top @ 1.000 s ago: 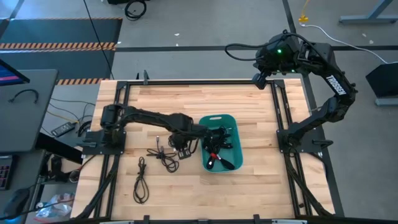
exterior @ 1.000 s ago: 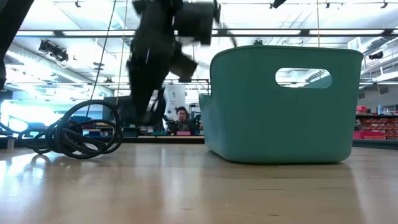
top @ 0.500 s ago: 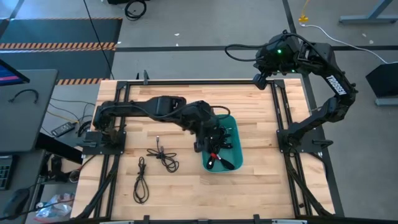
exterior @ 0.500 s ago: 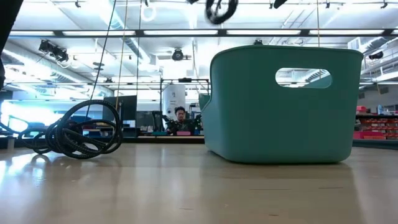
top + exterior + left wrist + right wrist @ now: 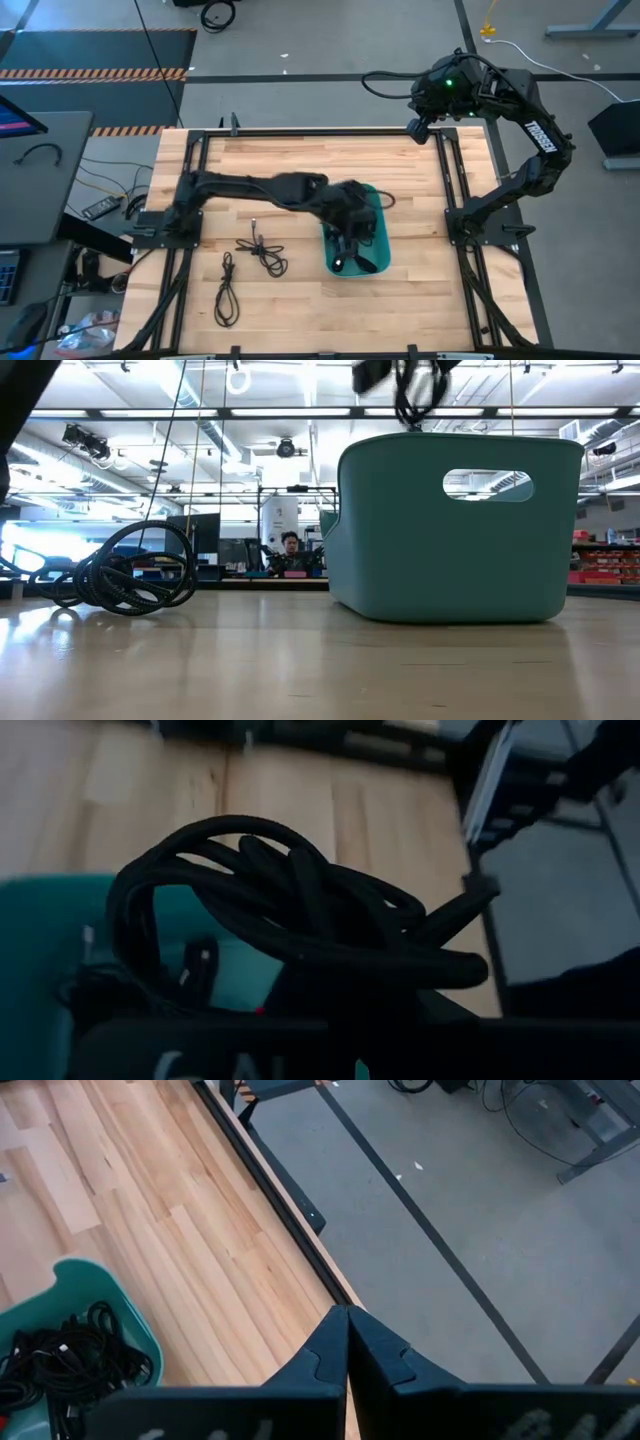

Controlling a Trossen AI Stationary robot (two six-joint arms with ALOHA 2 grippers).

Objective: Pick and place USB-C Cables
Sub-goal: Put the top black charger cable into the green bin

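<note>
We see the left pincer (image 5: 358,222) above the teal tub (image 5: 378,258), pinching a coiled cable (image 5: 300,925) for release inside; two cables (image 5: 262,250) lie beside the tub; the right pincer (image 5: 347,1342) waits, pressed together.

Tub (image 5: 378,255) sits mid-table (image 5: 420,300), cable bundles (image 5: 355,255) inside it. Left gripper (image 5: 362,222) above the tub. Two loose cables (image 5: 265,255) lie left of the tub. Right gripper (image 5: 412,128) over the table's far right corner.
</note>
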